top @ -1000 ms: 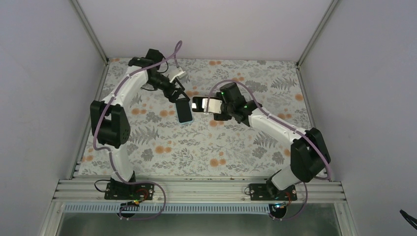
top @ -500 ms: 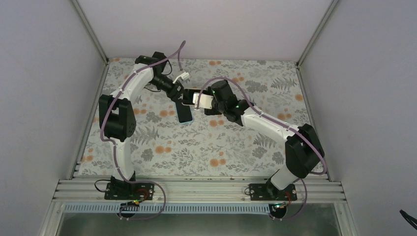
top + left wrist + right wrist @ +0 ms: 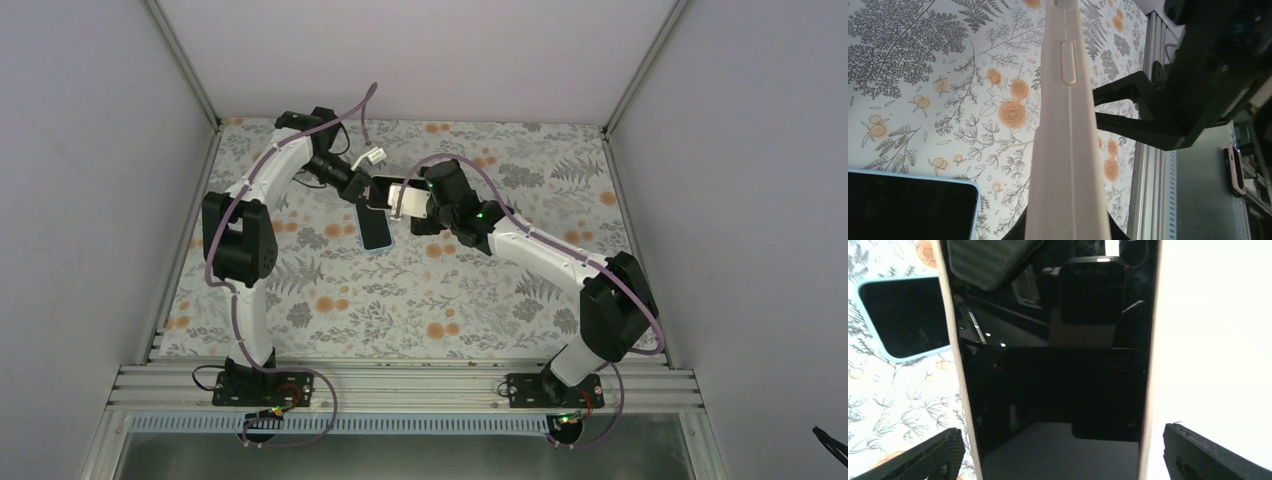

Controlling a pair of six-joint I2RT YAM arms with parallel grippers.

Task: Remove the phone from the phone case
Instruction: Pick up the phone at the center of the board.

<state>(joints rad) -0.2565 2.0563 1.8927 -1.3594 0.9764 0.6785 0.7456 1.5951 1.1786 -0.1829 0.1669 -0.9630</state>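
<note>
Bench [image 3: 480, 300] in fern-and-flower print, bounded at the near edge by the mounting rail [image 3: 400, 385]. Left arm [image 3: 240, 230] and right arm [image 3: 560, 260] reaching in to meet above the mid-back of the bench, hiding from overhead most of what hangs between them. Held up off the bench there: phone [image 3: 1058, 390], seated in its phone case [image 3: 1068, 150]. From the right wrist, a glossy black screen full of reflections, with a thin cream rim down the left side; right side lost in blown-out white, both ends cropped. From the left wrist, edge-on, a pale cream strip with one oblong side button [image 3: 1068, 62]; lower end cut off by the frame. Flat on the bench just beside the meeting point and apart from it: second dark handset [image 3: 376, 232] with a light-blue rim, partly cropped in both wrist views. Left fingers [image 3: 362, 190] pressed together on one end of the phone case. Right fingers [image 3: 923, 457] spread wide to either side of the phone, only their tips in view; cannot tell whether touching its edges.
</note>
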